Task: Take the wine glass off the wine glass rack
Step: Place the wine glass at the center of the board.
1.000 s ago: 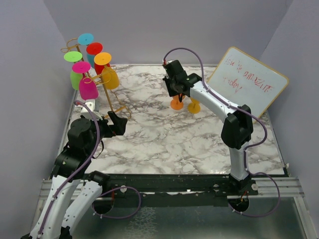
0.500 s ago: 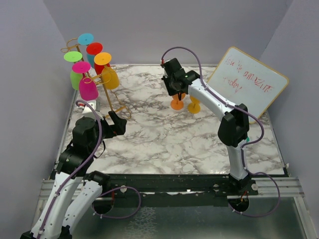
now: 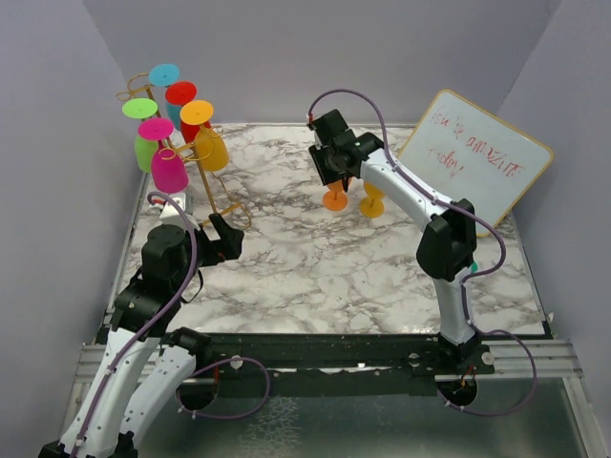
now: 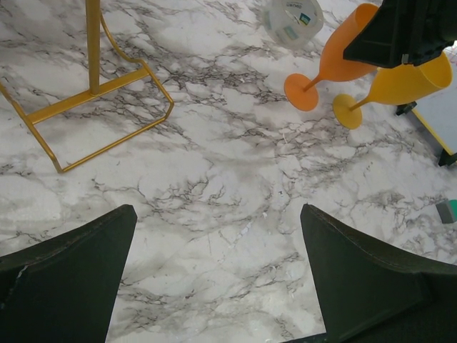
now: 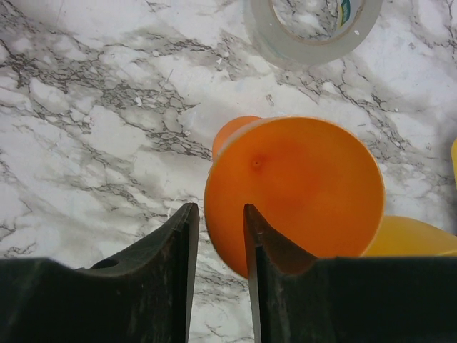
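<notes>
While five bright plastic wine glasses (image 3: 169, 172) hang inverted on the thin gold wire wine glass rack (image 4: 93, 43), the left gripper (image 4: 218, 214) hovers just in front of the rack's base, fingers spread wide, empty. Well right of the rack, an orange plastic wine glass (image 4: 341, 61) is off it, upright. The right gripper (image 5: 219, 211), jaws almost together, straddles its bowl rim; whether it pinches cannot be told. Farther right stands a yellow plastic wine glass (image 4: 400, 82). Removal appears done; release remains.

The left end effector (image 4: 218, 214) has its two dark fingers (image 4: 64, 279) spread wide over the marble surface (image 4: 214, 157). The gold rack (image 4: 93, 50) stands at upper left. At upper right, an orange glass (image 4: 341, 63) and a yellow glass (image 4: 407, 80) sit upright side by side, near a tape roll (image 4: 289, 18).
</notes>
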Tool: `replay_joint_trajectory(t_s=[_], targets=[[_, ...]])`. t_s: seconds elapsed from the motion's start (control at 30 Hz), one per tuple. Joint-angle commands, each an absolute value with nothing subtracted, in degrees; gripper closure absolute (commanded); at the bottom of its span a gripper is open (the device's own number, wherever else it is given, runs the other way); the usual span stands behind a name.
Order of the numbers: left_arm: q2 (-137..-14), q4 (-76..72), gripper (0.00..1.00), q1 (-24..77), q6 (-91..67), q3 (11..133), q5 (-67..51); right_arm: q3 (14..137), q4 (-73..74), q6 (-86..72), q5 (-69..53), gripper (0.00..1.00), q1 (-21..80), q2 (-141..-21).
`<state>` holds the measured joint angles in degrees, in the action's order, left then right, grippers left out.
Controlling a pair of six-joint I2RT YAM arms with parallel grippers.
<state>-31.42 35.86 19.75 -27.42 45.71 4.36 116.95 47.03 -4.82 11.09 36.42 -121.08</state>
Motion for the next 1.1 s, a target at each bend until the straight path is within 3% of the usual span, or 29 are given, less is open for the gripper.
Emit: replay_joint_trajectory(t_s=[0.0, 0.37, 0.73, 1.07], targets=[[-31.99, 35.43, 0.01, 19.82, -28.81, 44.21, 3.29, 119.69, 49.48, -3.73, 8.93, 0.62, 36.74, -119.96], [-32.65, 34.26, 0.05, 19.85, -41.93, 38.48, 15.37, 118.75, 49.29, -4.68, 3.25, 0.51, 36.74, -113.32], [-39.72, 4.9, 0.02, 19.86, -30.24, 28.97, -4.82, 108.42, 42.93, -8.31, -3.94, 0.43, 36.72, -99.81], [-54.74, -12.2, 0.01, 19.95, -29.96, 25.11, 6.38, 101.69, 40.2, -10.54, -4.18, 0.37, 36.74, -87.62]])
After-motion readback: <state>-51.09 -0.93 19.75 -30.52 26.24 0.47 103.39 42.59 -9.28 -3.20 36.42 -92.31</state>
